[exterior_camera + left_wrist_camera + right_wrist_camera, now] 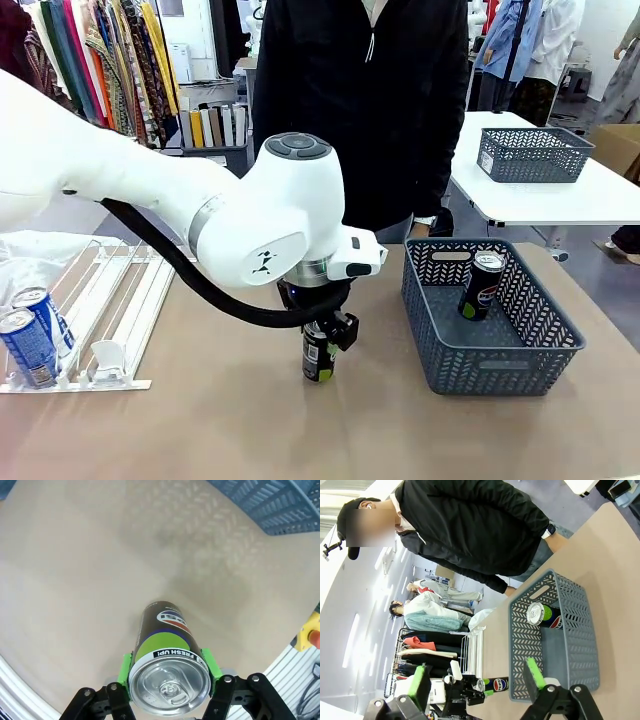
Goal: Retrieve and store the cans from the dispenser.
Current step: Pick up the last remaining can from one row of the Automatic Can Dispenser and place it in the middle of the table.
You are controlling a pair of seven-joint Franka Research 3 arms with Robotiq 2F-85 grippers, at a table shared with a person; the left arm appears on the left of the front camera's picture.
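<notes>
Brown tabletop (pixel 230 420) runs across to a person (pixel 360 100) in a black jacket standing at the far side, just behind the grey basket (pixel 480 365).

From the front, the left arm reaches in over the middle of the table, its wrist bent straight down, and the left gripper (pixel 322 340) points at the surface beside the basket, on the side toward the white rack (pixel 120 290). It pinches a black can (pixel 318 362) by its upper part. The can stands upright, apart from the basket; I cannot tell whether its base touches the table. A second black can (pixel 482 285) leans inside the basket against its far wall. Two blue cans (pixel 30 345) sit at the front end of the rack, well away from the basket.

The left wrist view adds what the front hides: both green pads (pixel 124 672) press against the sides of the held can just under its silver top, and a green band with white print circles it.

The right wrist view, rolled sideways, shows the right gripper (pixel 477 676) with its fingers spread wide and nothing between them, looking over the basket from its outer side.
</notes>
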